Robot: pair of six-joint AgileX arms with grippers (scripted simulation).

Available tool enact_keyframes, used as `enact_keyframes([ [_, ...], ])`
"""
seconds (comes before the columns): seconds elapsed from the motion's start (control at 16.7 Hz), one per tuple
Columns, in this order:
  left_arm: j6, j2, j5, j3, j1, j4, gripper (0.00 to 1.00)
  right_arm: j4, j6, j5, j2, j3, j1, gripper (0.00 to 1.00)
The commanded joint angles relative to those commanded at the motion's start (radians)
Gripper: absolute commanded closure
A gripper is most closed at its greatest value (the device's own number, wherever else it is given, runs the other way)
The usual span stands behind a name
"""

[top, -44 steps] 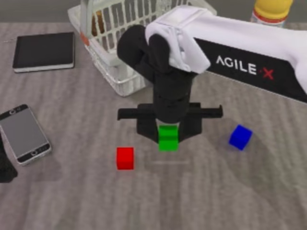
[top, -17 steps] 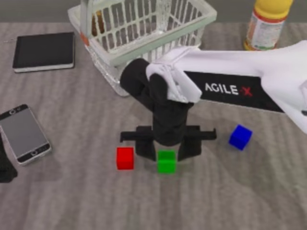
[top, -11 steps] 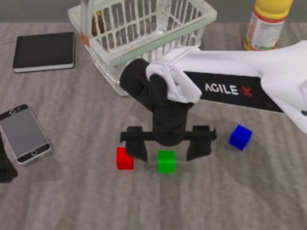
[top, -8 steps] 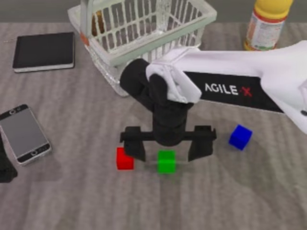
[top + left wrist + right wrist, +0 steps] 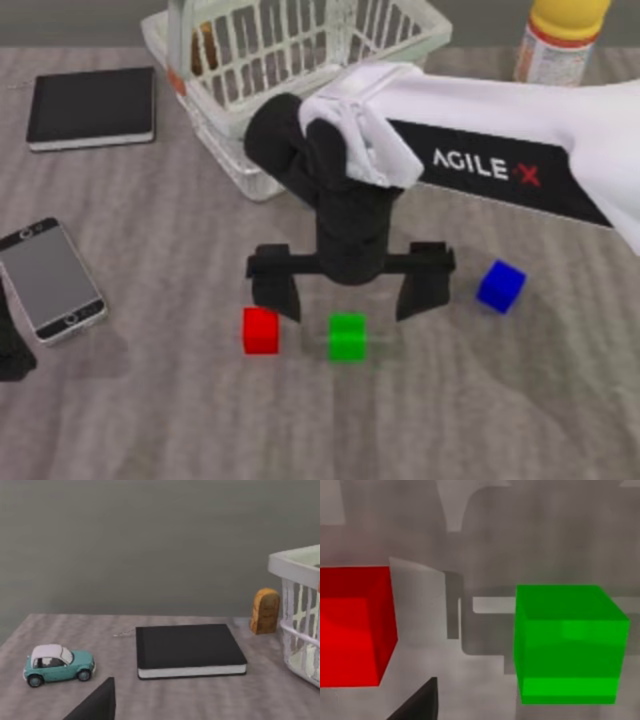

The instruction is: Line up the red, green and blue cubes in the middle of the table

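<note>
The green cube (image 5: 347, 337) rests on the table (image 5: 150, 420) near its middle, a short gap to the right of the red cube (image 5: 261, 330). The blue cube (image 5: 500, 286) lies apart, farther right and slightly farther back. My right gripper (image 5: 348, 293) hovers open just behind and above the green cube, its fingers spread wide and holding nothing. In the right wrist view the red cube (image 5: 352, 625) and green cube (image 5: 567, 642) sit side by side above one dark fingertip (image 5: 420, 705). My left gripper (image 5: 12, 350) is parked at the left edge, open.
A white wire basket (image 5: 250, 110) stands at the back behind the right arm. A black notebook (image 5: 90, 105) and a phone (image 5: 50, 280) lie at the left. A yellow bottle (image 5: 560, 35) stands back right. A teal toy car (image 5: 57, 664) sits near the notebook.
My right gripper lowered the green cube onto the table beside the red cube, opened its fingers, and has lifted away. The left arm has not moved.
</note>
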Motion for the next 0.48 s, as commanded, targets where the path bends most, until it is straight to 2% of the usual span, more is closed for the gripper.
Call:
enact_keyframes([
  [0.18,0.0,0.0,0.0,0.0,0.0,0.0,0.0,-0.102,-0.003,-0.001,-0.03,0.072,0.006,0.0],
  [0.48,0.0,0.0,0.0,0.0,0.0,0.0,0.0,-0.116,-0.004,-0.001,-0.035,0.084,0.001,0.0],
])
